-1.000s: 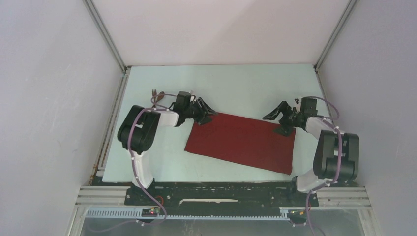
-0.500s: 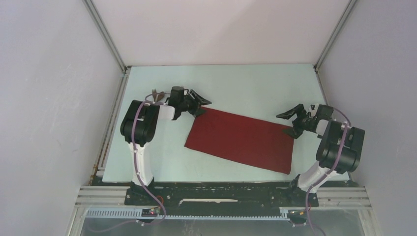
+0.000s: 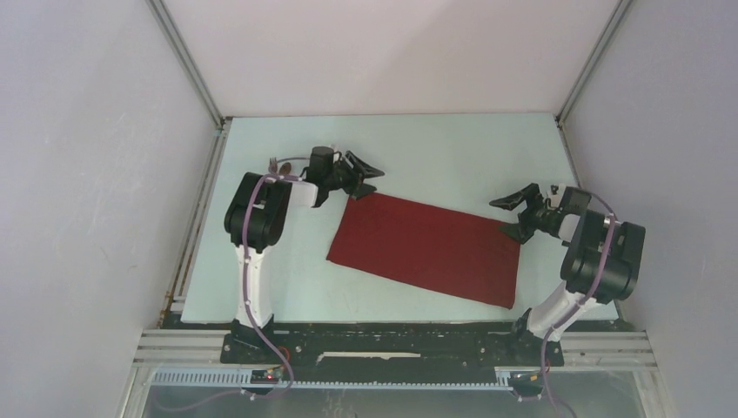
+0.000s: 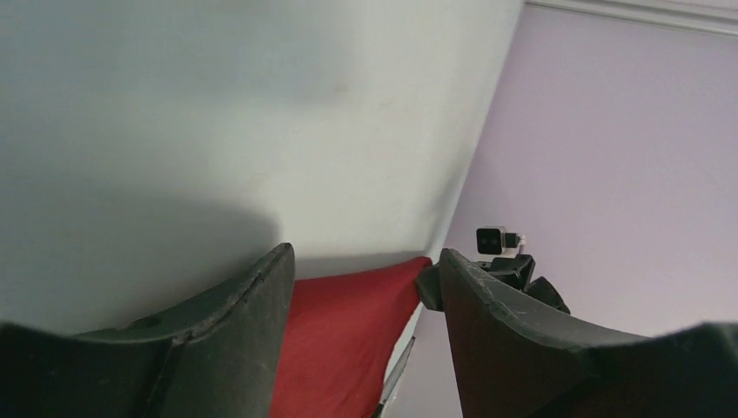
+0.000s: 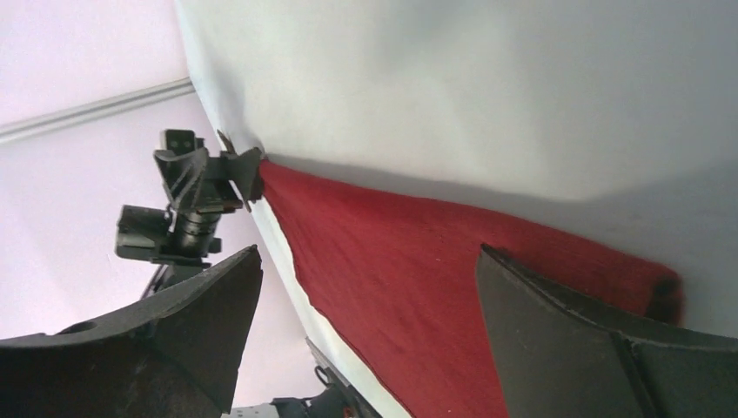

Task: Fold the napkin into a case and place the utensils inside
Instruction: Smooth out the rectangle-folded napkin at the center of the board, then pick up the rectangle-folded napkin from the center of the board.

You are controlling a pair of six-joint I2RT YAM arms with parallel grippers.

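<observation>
Table (image 3: 418, 148): pale top, carries everything.
Napkin (image 3: 426, 248): dark red, lying flat as a skewed rectangle mid-table, its long sides sloping toward the near right corner.
Left gripper (image 3: 370, 181): jaws apart, nothing between them, at the napkin's far left corner.
Right gripper (image 3: 498, 216): jaws wide apart, empty, at the far right corner.
Fork (image 3: 273, 163): near the left edge, behind the left arm, partly hidden.
</observation>
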